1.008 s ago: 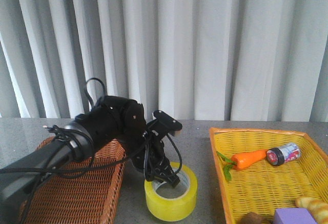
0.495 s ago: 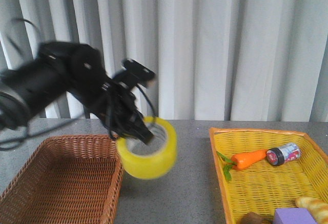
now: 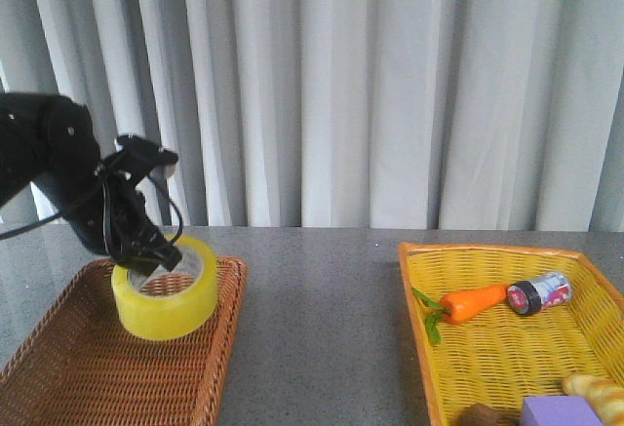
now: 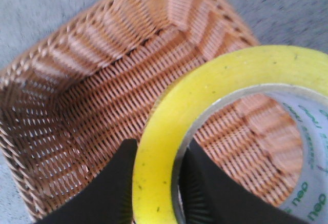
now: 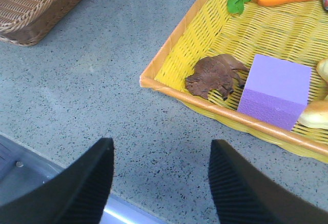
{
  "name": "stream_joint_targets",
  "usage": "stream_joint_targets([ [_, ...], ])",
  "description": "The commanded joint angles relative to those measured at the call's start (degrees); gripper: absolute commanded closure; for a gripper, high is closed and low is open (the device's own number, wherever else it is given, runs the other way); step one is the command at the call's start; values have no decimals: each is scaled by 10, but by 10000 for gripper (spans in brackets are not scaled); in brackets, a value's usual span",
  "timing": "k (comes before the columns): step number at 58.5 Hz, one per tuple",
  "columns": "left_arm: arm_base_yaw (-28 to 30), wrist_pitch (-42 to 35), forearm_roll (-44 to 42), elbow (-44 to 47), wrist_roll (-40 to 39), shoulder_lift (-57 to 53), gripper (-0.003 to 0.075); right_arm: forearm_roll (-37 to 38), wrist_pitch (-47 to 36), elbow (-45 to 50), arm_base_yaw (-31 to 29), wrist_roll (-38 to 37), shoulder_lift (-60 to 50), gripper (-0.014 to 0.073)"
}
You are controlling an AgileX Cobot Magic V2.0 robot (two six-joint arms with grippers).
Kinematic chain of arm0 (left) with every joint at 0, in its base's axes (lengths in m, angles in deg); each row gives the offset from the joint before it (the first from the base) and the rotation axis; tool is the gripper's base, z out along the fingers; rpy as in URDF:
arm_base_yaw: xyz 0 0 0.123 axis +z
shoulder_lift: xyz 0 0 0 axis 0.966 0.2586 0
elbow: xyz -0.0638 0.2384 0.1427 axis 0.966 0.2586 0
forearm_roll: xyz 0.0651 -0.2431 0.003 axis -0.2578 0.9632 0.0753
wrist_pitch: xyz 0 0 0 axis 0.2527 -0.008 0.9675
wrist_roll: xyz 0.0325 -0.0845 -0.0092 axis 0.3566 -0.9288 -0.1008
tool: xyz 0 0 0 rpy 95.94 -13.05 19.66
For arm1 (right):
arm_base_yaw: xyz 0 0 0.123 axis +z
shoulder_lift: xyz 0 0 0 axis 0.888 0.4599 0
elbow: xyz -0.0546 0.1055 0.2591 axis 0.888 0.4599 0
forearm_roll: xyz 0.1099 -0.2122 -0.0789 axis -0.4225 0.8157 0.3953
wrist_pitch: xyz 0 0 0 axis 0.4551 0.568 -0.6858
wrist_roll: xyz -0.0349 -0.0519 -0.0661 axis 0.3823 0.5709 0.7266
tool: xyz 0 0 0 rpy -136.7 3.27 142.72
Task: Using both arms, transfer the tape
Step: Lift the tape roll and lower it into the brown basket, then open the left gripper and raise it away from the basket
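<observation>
At lower left of the front view, the tape (image 3: 165,289), a wide yellow roll with a white printed core, hangs over the brown wicker basket (image 3: 88,387); whether it touches the weave cannot be told. The left gripper (image 3: 156,256) clamps the roll's wall, one finger inside the core and one outside, as the left wrist view shows with both black fingers (image 4: 110,190) pinching the yellow band (image 4: 169,131) above the basket's floor (image 4: 87,106). The black left arm (image 3: 49,168) reaches in from the frame's left edge, before grey-white curtains (image 3: 390,85). Across the grey tabletop (image 3: 322,338), at right, a yellow basket (image 3: 487,358) holds a carrot (image 3: 473,300) and a small can (image 3: 538,292). In the right wrist view, the right gripper (image 5: 161,180) hovers over bare table with its jaws spread wide and nothing between them, near the yellow basket's corner (image 5: 154,83), a brown animal figure (image 5: 212,75) and a purple block (image 5: 277,90).
</observation>
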Motion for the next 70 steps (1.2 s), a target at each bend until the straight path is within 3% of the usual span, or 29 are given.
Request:
stream_joint_targets([
  [1,20,-29,9,-15,-11,-11,577,8,-32,-15,-3,1,2,176],
  [28,41,-12,11,-15,-12,59,564,8,-32,-15,-3,1,2,176],
  [33,41,-12,11,-15,-13,57,517,8,-32,-15,-3,1,2,176],
  [42,41,-13,11,-17,-13,43,335,8,-32,-15,-3,1,2,176],
  [49,41,-13,17,-17,-14,17,244,8,-32,-15,-3,1,2,176],
  [70,39,-12,80,-17,-29,-127,255,8,-32,-15,-3,1,2,176],
])
